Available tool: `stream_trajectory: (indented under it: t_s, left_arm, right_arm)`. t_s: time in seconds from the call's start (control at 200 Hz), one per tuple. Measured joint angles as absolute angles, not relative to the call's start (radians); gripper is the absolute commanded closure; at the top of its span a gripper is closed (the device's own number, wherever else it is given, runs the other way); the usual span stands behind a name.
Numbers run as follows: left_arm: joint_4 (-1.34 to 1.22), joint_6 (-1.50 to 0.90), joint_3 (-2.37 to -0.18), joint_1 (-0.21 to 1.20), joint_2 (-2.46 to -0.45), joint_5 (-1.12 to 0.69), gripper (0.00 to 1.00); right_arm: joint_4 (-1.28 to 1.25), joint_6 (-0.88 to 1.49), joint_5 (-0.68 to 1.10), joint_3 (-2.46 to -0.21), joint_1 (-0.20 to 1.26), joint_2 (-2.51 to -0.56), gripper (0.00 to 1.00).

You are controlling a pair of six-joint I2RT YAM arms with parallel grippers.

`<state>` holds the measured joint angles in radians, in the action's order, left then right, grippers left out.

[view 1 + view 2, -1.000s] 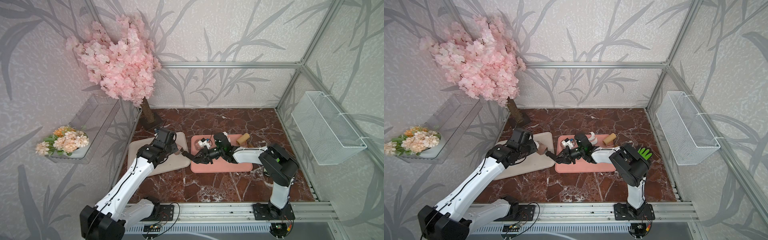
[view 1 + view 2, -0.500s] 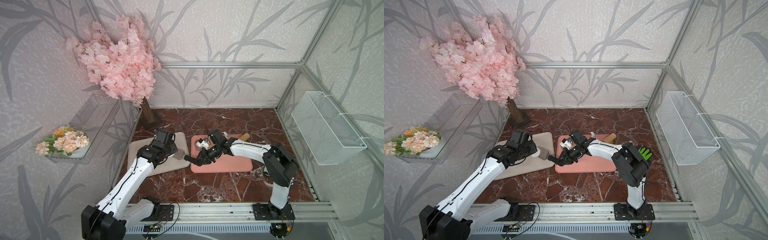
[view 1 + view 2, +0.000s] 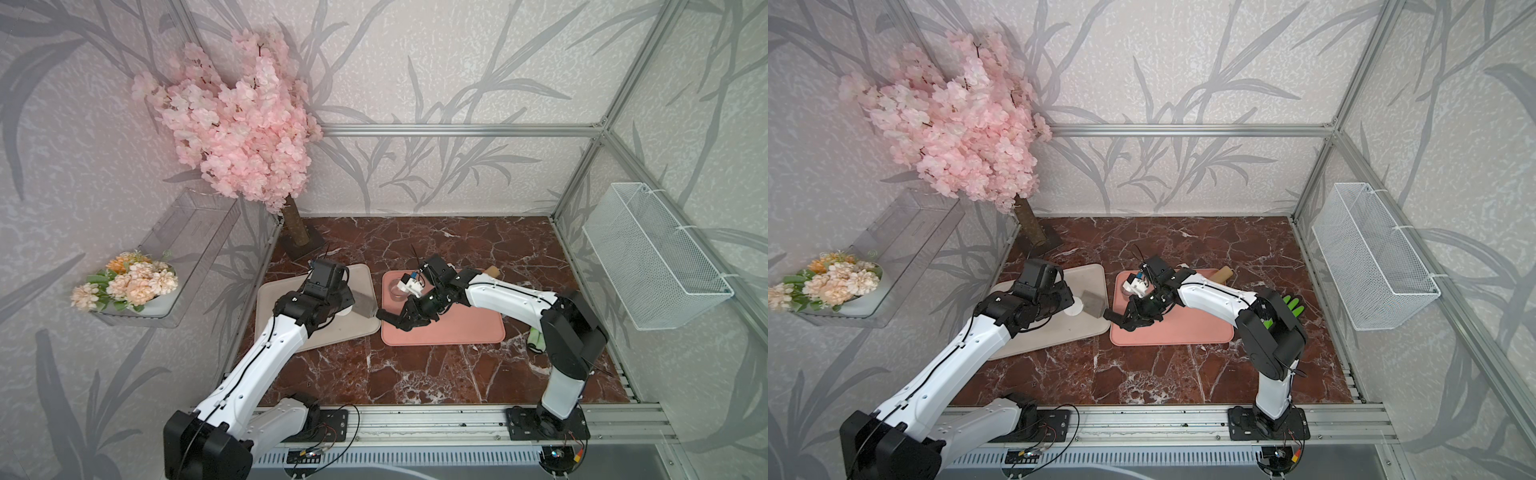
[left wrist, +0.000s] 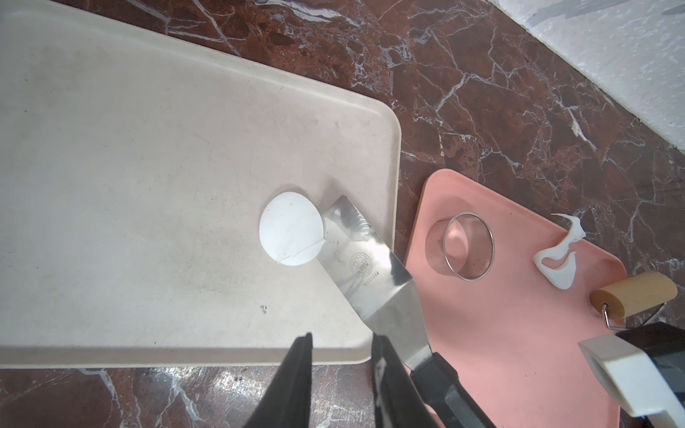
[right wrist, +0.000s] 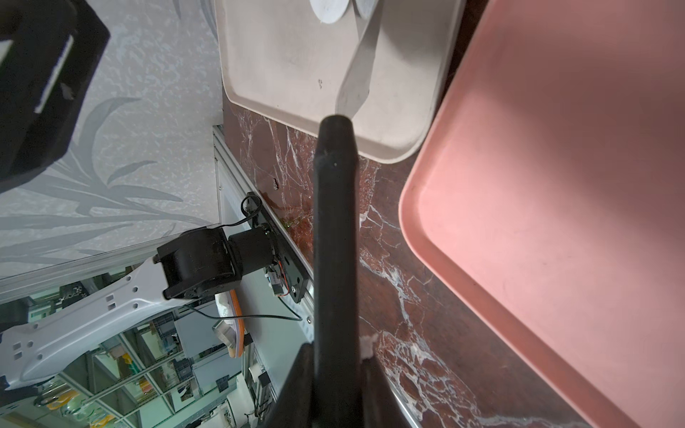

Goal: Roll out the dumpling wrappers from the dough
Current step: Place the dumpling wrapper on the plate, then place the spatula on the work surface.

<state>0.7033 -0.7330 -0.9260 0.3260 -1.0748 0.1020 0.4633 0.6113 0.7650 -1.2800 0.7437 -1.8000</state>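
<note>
One thin round white dumpling wrapper point(image 4: 291, 234) point(image 3: 1074, 309) lies flat on the beige tray point(image 4: 148, 148) point(image 3: 316, 336). A metal spatula blade point(image 4: 365, 259) point(image 3: 365, 305) rests on that tray with its tip at the wrapper's edge. My right gripper point(image 5: 335, 352) point(image 3: 405, 318) is shut on the spatula's black handle point(image 5: 333, 222). My left gripper point(image 4: 341, 335) hovers over the beige tray's edge beside the blade, open with nothing between its fingers. A ragged white scrap of the dough point(image 4: 556, 259) lies on the pink tray point(image 4: 519, 352) point(image 3: 457, 328).
A thin metal ring cutter point(image 4: 469, 246) point(image 3: 397, 289) and a tan wooden roller point(image 4: 634, 294) point(image 3: 1223, 273) sit at the pink tray's far side. A green glove point(image 3: 1293, 307) lies behind the right arm. A blossom tree trunk point(image 3: 295, 232) stands back left; a wire basket point(image 3: 652, 262) hangs right.
The right arm has shifted slightly right with the spatula. The blade stays over the beige tray's right part. The left arm has hardly moved.
</note>
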Motion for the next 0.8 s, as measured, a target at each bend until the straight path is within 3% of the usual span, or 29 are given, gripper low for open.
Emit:
stream_trajectory:
  t_s: [0.145, 0.24, 0.8]
  left_arm:
    - [0.703, -0.733, -0.926, 0.325, -1.075, 0.101, 0.69]
    - [0.703, -0.733, -0.926, 0.325, -1.075, 0.1, 0.61]
    - [0.695, -0.733, -0.926, 0.325, -1.075, 0.08, 0.55]
  right_arm:
    - [0.49, 0.617, 0.73, -1.274, 0.723, -1.763, 1.0]
    - [0.491, 0.625, 0.718, -1.252, 0.712, -1.726, 1.0]
    - [0.332, 0.738, 0.719, -1.071, 0.669, -1.51, 1.0]
